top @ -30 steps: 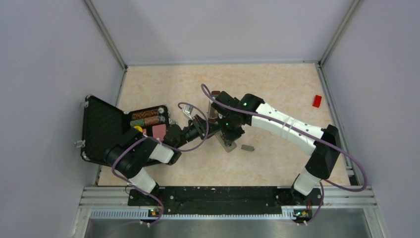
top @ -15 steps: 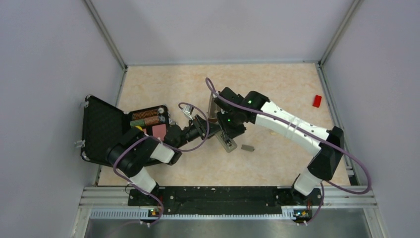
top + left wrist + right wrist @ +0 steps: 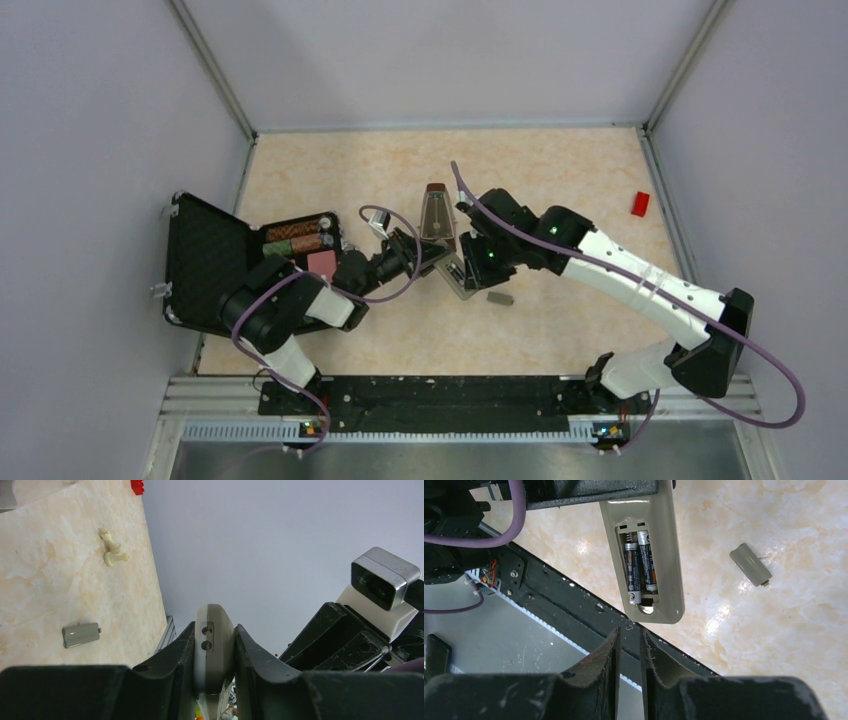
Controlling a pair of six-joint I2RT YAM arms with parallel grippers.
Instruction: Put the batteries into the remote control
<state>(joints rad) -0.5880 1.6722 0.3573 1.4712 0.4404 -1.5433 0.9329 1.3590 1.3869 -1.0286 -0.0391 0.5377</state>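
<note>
- Left fingers (image 3: 167, 662) clamped on the remote control (image 3: 214, 645), holding it above mid-worktop (image 3: 774, 620), open bay presented for access.
- Right fingers (image 3: 600, 662) narrowly parted, empty, just off the remote's end.
- Both batteries (image 3: 640, 565) seated side by side; grey cover (image 3: 750, 566) lies apart, unfitted.

The batteries (image 3: 640, 566) lie side by side in the remote control (image 3: 669, 555), just ahead of the right gripper (image 3: 629, 632); the cover (image 3: 750, 567) lies apart, to its right.

Right gripper (image 3: 629, 633) drawn back from the remote control (image 3: 671, 540) toward four o'clock; brown metronome (image 3: 436, 211), earlier half hidden, now uncovered.
</note>
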